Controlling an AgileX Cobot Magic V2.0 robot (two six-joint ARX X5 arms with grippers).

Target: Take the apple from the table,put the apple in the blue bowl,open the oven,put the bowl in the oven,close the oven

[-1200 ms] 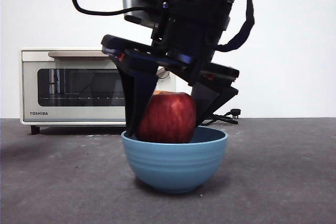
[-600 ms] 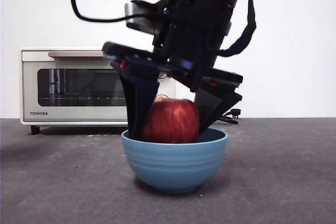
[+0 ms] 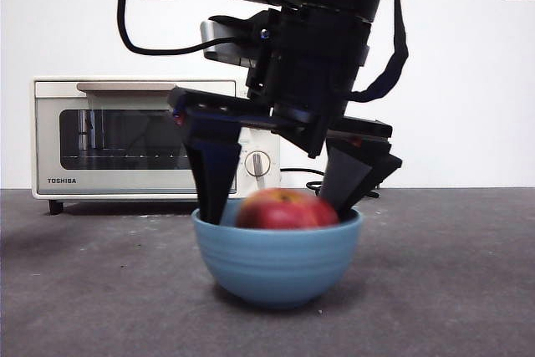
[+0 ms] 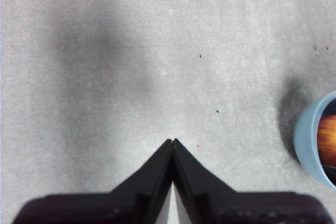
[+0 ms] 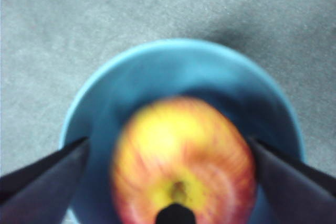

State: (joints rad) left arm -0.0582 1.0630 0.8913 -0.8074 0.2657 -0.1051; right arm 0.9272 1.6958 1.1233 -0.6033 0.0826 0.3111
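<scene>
Front view is showing the right gripper (image 3: pixel 282 198) standing spread wide around the red apple (image 3: pixel 287 210) sitting in the blue bowl (image 3: pixel 277 257), seemingly released, though lifting carelessly risks snagging the rim.

The right gripper (image 3: pixel 280 198) has two black wedge-shaped jaws under a bulky black wrist with a silver block. A black cable (image 3: pixel 138 31) loops from it. The left gripper (image 4: pixel 173 141) is matte black, its jaws tapering to points.

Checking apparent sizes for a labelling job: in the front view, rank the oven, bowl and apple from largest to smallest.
1. Oven, though partly hidden by the arm.
2. Bowl, nearer the camera, so it looks enlarged.
3. Apple, only its top showing.
</scene>
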